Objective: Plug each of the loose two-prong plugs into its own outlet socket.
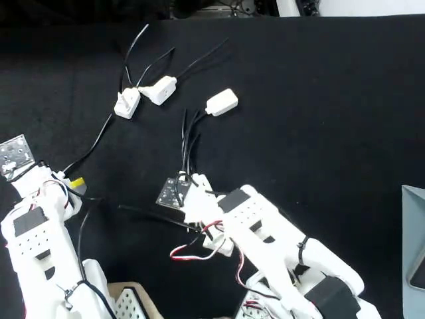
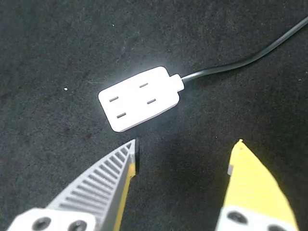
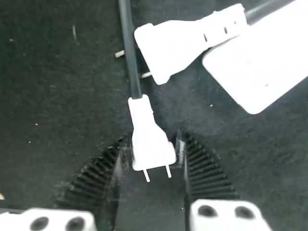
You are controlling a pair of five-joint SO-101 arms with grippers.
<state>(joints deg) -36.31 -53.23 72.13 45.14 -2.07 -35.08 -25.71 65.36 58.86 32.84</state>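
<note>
Right pincer (image 3: pixel 150 144) is clamping a plug (image 3: pixel 146 132), left pincer (image 2: pixel 185 148) is gaping by an outlet (image 2: pixel 139 98); wrist-facing prongs (image 3: pixel 168 172) are likely risking misinsertion.

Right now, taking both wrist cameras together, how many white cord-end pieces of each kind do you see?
White plastic two-prong plugs on black cords: 2, the held plug in the right gripper and the loose plug
White flat outlet socket with four slots, on a black cord: 1
Plain white block, kind unclear: 1
Total: 4
</note>
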